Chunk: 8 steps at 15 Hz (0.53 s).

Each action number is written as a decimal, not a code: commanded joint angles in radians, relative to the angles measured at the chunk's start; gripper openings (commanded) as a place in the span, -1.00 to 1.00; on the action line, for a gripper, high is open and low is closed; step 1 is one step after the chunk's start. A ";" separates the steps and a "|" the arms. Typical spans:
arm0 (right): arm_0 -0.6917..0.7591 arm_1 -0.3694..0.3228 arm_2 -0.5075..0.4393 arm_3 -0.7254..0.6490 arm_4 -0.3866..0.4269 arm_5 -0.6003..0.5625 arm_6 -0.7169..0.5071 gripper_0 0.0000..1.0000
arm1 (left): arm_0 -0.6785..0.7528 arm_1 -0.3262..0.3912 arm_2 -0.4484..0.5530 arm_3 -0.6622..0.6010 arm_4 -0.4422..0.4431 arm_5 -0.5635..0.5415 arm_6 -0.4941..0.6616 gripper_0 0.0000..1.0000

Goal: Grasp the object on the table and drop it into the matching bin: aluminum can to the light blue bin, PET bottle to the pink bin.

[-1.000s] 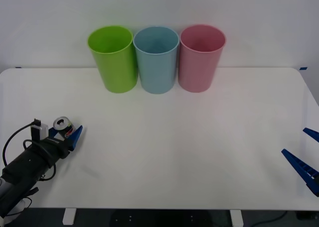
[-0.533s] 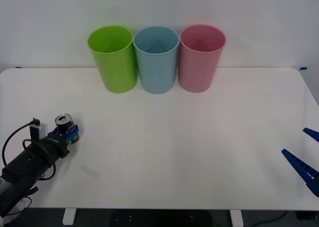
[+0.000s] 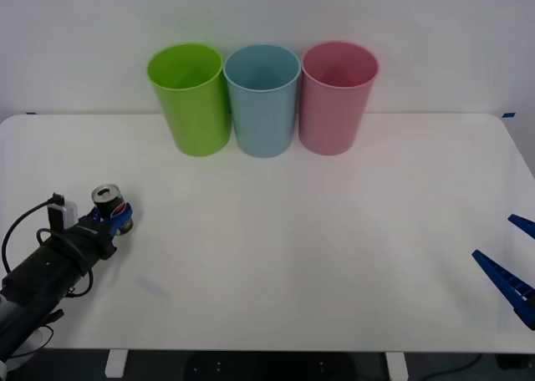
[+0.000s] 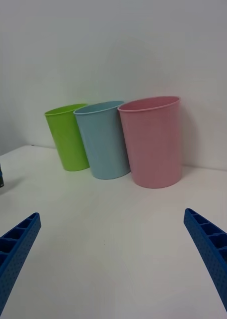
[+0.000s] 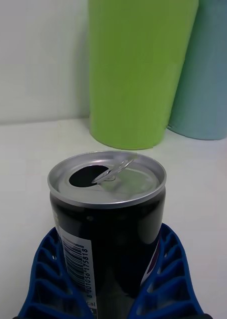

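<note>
**Can clamped at the tabletop's left edge**

The aluminum can [image 3: 108, 201] is gripped upright between the closed fingers of the left tool [image 3: 115, 218]. Beyond it, the lime green bin and light blue bin [image 3: 262, 102] are seen. The right tool [image 3: 512, 264] is held wide apart, empty.

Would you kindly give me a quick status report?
Left hand shut on aluminum can. Right hand open, idle. Light blue bin path unobstructed.

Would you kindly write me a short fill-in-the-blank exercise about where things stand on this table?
1. The left hand is shut on the ___.
2. The light blue bin stands between the lime green bin and the ___ bin.
3. The right hand hangs ___ near the table edge.

Missing words: aluminum can; pink; open
</note>
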 commanded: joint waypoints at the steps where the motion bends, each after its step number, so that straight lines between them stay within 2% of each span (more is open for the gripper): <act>1: 0.000 0.000 0.000 0.000 0.000 0.000 0.000 1.00 | 0.027 0.000 -0.012 -0.065 0.008 -0.002 0.008 -1.00; 8: 0.000 0.000 0.000 0.000 0.000 0.000 0.000 1.00 | 0.125 0.000 -0.069 -0.314 0.093 -0.002 0.054 -1.00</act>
